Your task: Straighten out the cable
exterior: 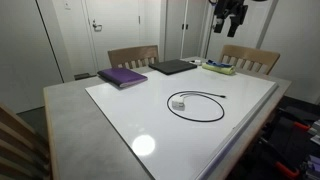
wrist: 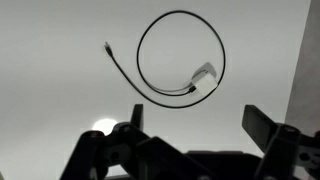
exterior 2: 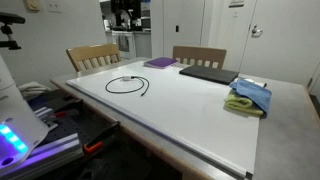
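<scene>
A thin black cable (exterior: pixel 196 106) lies coiled in a loop on the white table top, with a small white plug block (exterior: pixel 179 104) at one end. It also shows in an exterior view (exterior 2: pixel 128 84) and in the wrist view (wrist: pixel 180 55), where the white plug (wrist: pixel 203 76) sits at the loop's right and a loose end (wrist: pixel 107 45) points left. My gripper (exterior: pixel 231 13) hangs high above the table's far side, well clear of the cable. In the wrist view its fingers (wrist: pixel 197 125) are spread wide and empty.
A purple book (exterior: pixel 122 76), a dark closed laptop (exterior: pixel 173 67) and blue and green cloths (exterior 2: pixel 250 96) lie along the table's edges. Two wooden chairs (exterior: pixel 133 56) (exterior: pixel 250 58) stand at the far side. Doors and walls are behind.
</scene>
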`<action>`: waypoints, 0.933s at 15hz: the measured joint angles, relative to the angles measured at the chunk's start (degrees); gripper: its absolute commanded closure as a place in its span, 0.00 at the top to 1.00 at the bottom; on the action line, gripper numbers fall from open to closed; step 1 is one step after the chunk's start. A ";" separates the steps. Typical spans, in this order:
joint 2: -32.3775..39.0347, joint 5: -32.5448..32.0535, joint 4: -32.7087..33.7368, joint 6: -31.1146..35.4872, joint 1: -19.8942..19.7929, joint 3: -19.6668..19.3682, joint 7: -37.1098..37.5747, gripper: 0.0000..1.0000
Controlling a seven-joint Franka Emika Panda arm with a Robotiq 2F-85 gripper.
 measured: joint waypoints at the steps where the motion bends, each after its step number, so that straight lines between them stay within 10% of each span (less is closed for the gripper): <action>1: 0.00 0.00 0.00 0.00 0.00 0.00 0.00 1.00; 14: 9.75 -0.08 7.44 0.59 5.47 2.84 -11.03 1.00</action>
